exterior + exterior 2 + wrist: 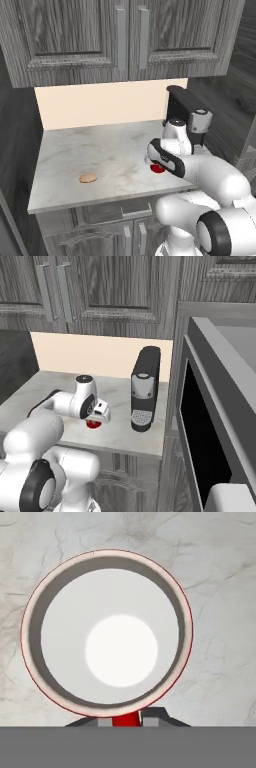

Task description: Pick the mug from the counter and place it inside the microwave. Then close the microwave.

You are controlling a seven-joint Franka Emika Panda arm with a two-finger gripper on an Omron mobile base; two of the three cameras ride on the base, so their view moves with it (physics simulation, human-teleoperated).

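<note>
One mug (white inside) stands on the counter, its handle pinched in the tool.

arm: white, rounded links | jnts: dark bands | fingers: small, dark
</note>
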